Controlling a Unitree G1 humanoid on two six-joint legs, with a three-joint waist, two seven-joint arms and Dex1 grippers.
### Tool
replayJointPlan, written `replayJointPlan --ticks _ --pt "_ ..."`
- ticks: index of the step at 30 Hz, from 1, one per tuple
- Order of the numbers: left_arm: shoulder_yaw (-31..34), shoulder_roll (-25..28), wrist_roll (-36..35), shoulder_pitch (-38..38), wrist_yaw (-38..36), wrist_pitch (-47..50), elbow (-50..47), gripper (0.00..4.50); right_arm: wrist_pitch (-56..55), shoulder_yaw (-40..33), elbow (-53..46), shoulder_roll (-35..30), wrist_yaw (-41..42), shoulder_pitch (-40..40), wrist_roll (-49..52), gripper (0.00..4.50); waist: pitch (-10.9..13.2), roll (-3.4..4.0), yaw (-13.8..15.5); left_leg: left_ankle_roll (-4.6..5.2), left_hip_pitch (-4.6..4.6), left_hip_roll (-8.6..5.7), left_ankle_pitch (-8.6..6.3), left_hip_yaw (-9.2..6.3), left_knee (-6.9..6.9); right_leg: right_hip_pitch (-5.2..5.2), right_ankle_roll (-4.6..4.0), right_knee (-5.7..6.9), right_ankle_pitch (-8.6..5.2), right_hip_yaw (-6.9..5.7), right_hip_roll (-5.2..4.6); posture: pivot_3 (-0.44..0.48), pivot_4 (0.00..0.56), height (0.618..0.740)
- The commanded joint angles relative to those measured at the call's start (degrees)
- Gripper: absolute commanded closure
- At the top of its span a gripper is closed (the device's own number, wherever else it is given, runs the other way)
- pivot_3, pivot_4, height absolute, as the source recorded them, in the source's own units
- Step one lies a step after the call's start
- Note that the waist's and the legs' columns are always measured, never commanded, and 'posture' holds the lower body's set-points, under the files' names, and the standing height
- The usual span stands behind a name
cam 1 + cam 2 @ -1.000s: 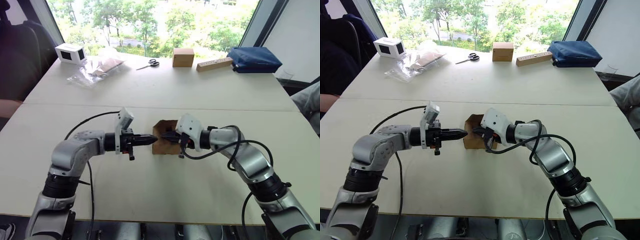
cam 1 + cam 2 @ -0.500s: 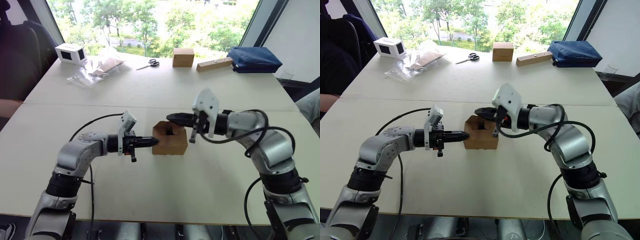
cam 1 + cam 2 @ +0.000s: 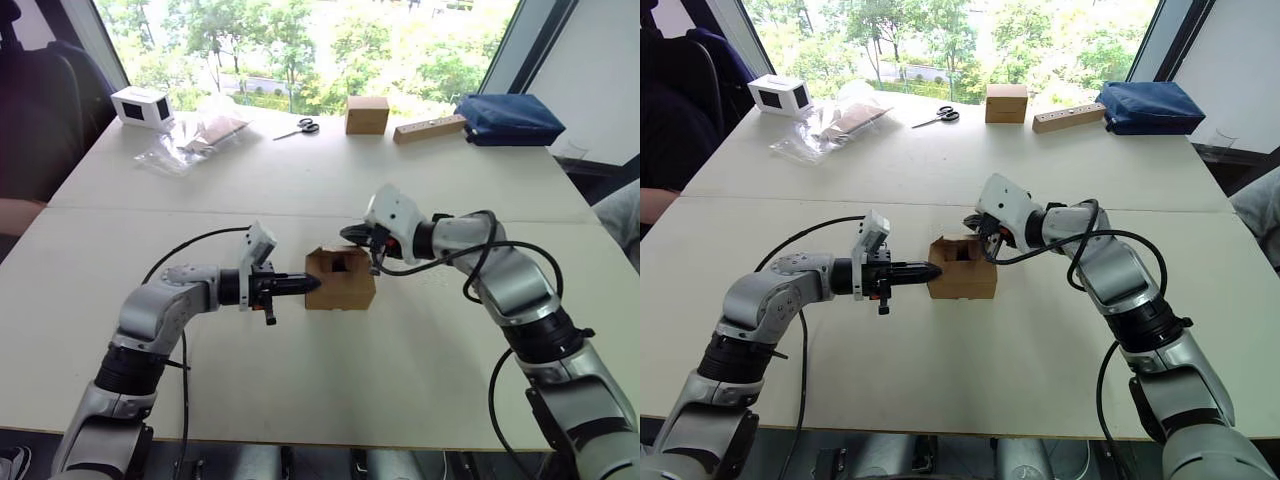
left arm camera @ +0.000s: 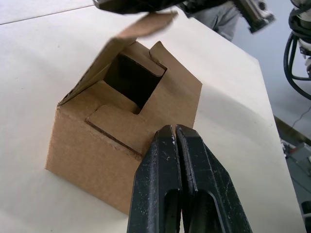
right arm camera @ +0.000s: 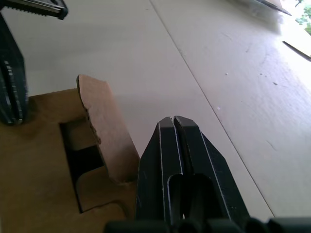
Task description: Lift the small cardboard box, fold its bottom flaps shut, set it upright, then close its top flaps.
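The small cardboard box stands upright on the near white table, plain brown, its top partly folded with a dark square gap left in the middle. One top flap still sticks up at the far side. My left gripper is shut, its tip against the box's left wall near the top edge. My right gripper is shut too, and hovers just behind the box's far top edge, beside the raised flap. In the left wrist view the box lies right in front of the shut fingers.
At the far side of the table stand a white box with a dark face, a clear plastic bag, scissors, a cube-shaped brown box, a wooden block and a blue bag.
My right gripper rose from the top of the box, then came partly down to its far top edge and drew in closer. The left gripper stayed against the box's left side.
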Motion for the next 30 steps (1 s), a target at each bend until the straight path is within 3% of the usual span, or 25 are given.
replayJointPlan --ticks 1,7,14,22,30 --pt "-0.18 0.43 0.14 0.26 0.34 -0.02 -0.34 4.42 1.63 -1.14 -5.1 -0.85 1.48 1.77 1.66 4.5 0.0 0.0 -0.03 0.0 0.0 0.0 0.0 0.0 0.0 0.0 0.0 0.0 0.0 0.0 0.0 0.0 0.15 0.74" --pt "1.16 0.14 -1.29 -0.94 0.37 0.57 -0.09 4.42 3.23 -1.48 -7.48 -1.09 1.4 4.7 1.72 4.5 0.0 0.0 0.0 0.0 0.01 0.0 0.0 -0.01 0.0 0.0 0.0 0.02 0.0 0.0 0.01 0.0 0.15 0.74" --pt "7.41 -3.1 -9.07 -6.14 3.22 5.84 0.91 4.42 3.43 -1.33 -7.49 -0.18 0.27 4.87 1.26 4.5 0.0 0.0 0.01 0.0 -0.01 0.01 0.0 -0.02 0.0 -0.01 0.0 0.01 0.0 -0.02 0.01 0.0 0.15 0.74" --pt "4.85 -6.75 -2.14 -7.76 7.74 -0.46 7.48 4.42 3.1 -1.36 -7.53 -0.08 -0.48 4.57 1.04 4.5 0.0 0.0 -0.05 -0.03 0.0 -0.02 0.02 -0.01 0.0 -0.01 0.0 0.01 0.0 -0.02 0.03 0.0 0.15 0.74" --pt "2.03 -6.37 0.65 -6.76 6.21 -2.28 8.38 4.42 3.39 -1.73 -8.65 -0.44 -0.63 4.94 1.25 4.5 0.0 0.0 -0.01 -0.03 0.0 -0.01 0.02 0.0 0.0 -0.01 0.0 0.0 0.0 -0.01 0.02 0.0 0.15 0.74"
